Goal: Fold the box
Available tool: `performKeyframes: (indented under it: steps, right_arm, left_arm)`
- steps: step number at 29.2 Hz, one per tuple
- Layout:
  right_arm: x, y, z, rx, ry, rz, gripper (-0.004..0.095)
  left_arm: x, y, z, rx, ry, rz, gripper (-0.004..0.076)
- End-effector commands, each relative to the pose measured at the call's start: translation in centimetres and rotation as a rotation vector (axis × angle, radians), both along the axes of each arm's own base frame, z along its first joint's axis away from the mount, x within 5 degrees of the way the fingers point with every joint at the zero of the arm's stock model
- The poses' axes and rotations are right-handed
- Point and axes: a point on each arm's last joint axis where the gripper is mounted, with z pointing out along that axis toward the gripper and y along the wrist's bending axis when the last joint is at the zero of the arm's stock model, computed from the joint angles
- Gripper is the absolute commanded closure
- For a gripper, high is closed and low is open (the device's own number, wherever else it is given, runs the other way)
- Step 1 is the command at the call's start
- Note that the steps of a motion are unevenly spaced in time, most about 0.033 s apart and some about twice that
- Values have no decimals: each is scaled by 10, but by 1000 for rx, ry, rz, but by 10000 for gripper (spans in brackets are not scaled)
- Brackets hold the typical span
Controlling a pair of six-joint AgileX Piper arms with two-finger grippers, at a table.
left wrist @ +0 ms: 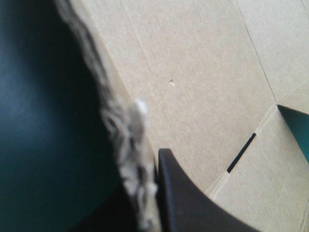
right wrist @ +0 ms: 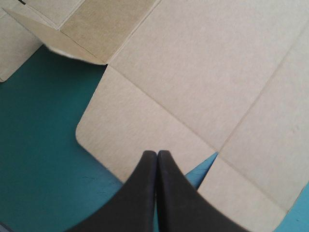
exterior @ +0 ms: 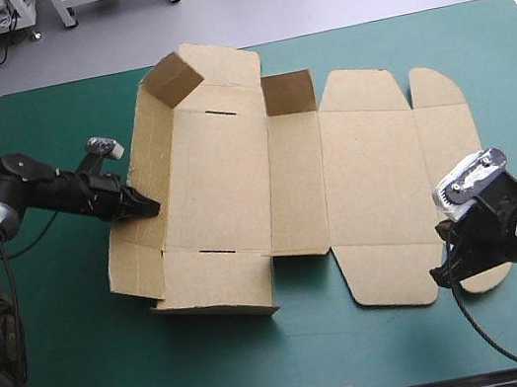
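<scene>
The right pincer (right wrist: 157, 157) rises from the bottom middle of the frame. Its two black fingers (right wrist: 137, 193) are pressed together into one pointed arch. Their tip lies over the near edge of a rounded flap (right wrist: 135, 121) of the brown box (right wrist: 207, 63); whether it touches the board cannot be told. The box lies flat, filling the upper and right parts of the frame, and straight creases cross it. Just right of the fingers, a small teal-green notch (right wrist: 203, 170) separates the flap from the next one. The teal-green tabletop (right wrist: 38, 145) fills the left and lower left. At the upper left a darker panel (right wrist: 104, 24) of the box shows a pale cut edge.
</scene>
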Motion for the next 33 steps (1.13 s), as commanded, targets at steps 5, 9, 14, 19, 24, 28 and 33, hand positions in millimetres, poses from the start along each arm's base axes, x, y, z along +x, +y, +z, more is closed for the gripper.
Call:
performKeyframes:
  steps: [5,9,14,19,24,28,33]
  right_arm:
    - [3,1,15,35,-105,-5,933]
    - [7,1,19,41,-161,-10,932]
    - [8,1,28,49,-212,-18,932]
    - [5,0,55,74,-314,-24,933]
    - [6,-2,90,79,-422,-37,933]
    - [21,-2,112,52,-431,-59,933]
    - [52,4,131,35,-405,-63,933]
  left_arm:
    - [-25,-73,164,330,-602,-188,734]
    - [-32,-98,199,472,-823,-241,734]
    - [-34,-115,214,674,-1012,-273,734]
    - [-36,-132,219,715,-1139,-280,734]
    - [-42,-143,218,840,-1196,-276,734]
    - [-47,-142,207,866,-1194,-257,734]
    - [-61,-135,175,873,-1198,-287,734]
